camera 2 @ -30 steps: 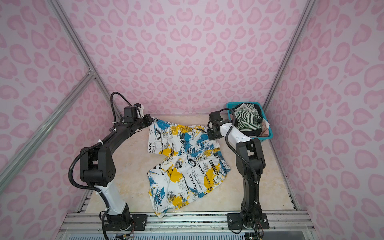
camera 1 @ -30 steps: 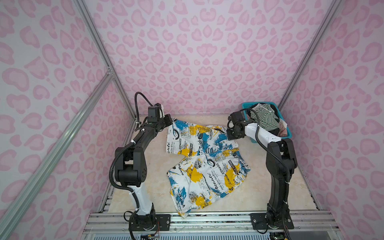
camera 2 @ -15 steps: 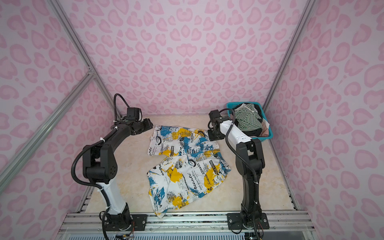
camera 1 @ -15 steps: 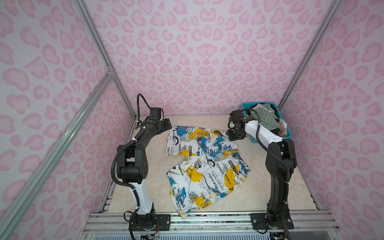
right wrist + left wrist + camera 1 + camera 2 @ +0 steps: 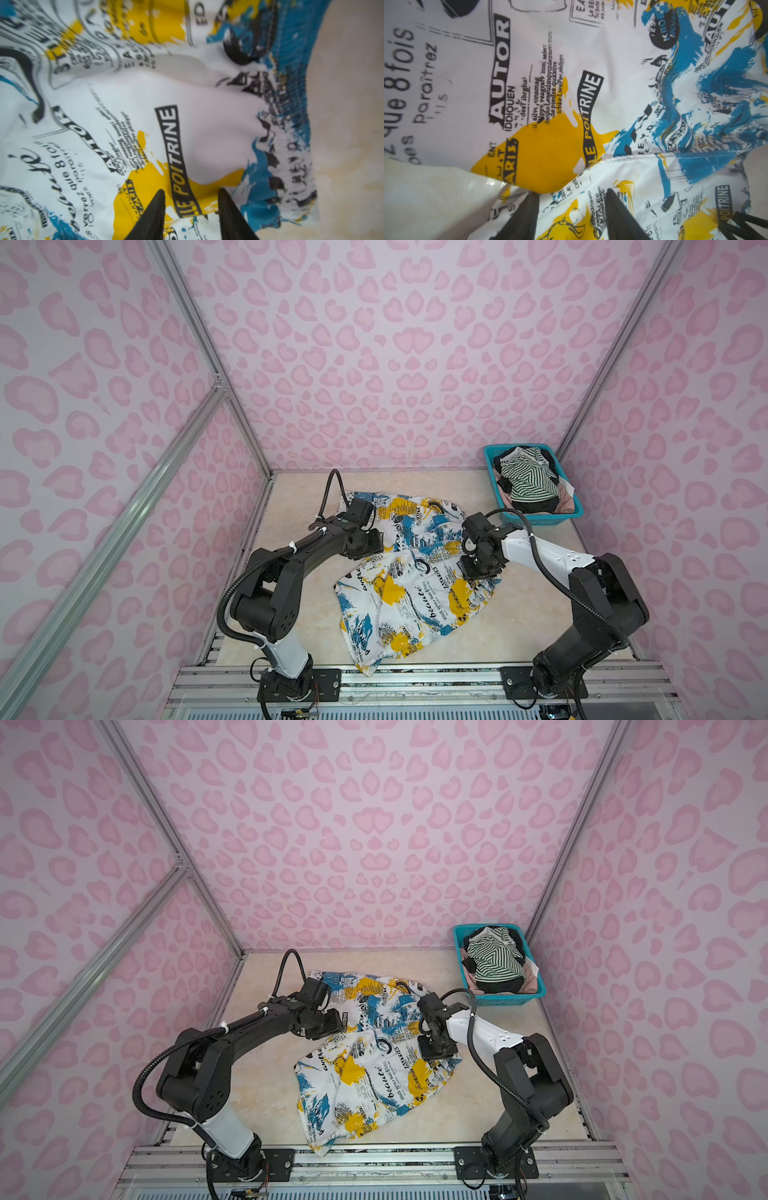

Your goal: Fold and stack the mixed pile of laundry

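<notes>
**Pink-blotched booth**

Matte walls printed with pink leopard blotches (image 5: 374, 344) close three sides, silver aluminium frame struts (image 5: 195, 335) running up the corners. The glossy cream marbled tabletop (image 5: 415, 481) meets a slotted aluminium base rail (image 5: 415, 682) in front, under soft even light

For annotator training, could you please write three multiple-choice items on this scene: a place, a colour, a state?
1. Where is the striped top? A) in the basket B) on a hanger C) on a chair
2. The white garment's splashes? A) red, green B) blue, yellow C) purple, orange
3. The right gripper is? A) open B) shut on the basket C) shut on the striped top
Answers: 1 A, it lies on top inside the basket; 2 B, seen in both top views; 3 A, its fingers stand apart in the wrist view.
</notes>
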Motion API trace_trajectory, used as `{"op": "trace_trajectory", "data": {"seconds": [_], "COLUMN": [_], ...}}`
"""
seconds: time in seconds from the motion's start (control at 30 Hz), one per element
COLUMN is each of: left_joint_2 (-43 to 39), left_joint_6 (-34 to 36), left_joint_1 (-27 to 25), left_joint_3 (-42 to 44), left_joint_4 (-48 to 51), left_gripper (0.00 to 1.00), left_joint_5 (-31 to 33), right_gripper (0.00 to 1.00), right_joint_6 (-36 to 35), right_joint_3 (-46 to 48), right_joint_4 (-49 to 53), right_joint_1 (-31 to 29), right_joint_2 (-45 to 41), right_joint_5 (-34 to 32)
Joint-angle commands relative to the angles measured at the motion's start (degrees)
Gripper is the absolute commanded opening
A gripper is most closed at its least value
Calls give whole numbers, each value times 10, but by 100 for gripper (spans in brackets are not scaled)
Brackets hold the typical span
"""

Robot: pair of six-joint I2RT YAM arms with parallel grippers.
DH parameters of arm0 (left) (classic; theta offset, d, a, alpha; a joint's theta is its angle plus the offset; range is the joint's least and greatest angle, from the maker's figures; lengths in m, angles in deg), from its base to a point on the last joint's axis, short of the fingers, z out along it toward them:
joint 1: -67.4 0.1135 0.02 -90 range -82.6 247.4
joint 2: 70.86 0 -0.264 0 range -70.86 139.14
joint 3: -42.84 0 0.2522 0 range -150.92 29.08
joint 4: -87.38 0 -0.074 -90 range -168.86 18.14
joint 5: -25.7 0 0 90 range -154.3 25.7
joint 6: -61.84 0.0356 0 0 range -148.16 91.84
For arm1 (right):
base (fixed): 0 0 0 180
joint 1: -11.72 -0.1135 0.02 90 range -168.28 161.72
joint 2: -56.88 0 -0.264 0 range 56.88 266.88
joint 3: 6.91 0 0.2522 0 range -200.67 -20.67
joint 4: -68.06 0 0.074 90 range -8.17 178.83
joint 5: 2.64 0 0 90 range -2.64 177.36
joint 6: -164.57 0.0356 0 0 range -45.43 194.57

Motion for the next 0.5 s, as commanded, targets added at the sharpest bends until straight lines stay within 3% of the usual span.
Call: {"op": "trace_trajectory", "data": {"seconds": [0.0, 0.3, 0.47], "left_joint_2": [39, 176, 213], "left_joint_6": [-24, -3, 33], "left_joint_1": [1, 62, 97], "left_joint_3": [-25, -161, -248], "left_joint_4": [-10, 19, 44], "left_gripper": [52, 44, 42], "left_joint_5": [27, 16, -6], "right_gripper": [40, 40, 40], "right_joint_6": [67, 130, 159], "right_joint_3": [43, 102, 107], "right_joint_4": [-62, -118, -175], "right_joint_1": [-8, -63, -81], "right_joint_2": [-13, -32, -23], "right_joint_5": [32, 83, 136]}}
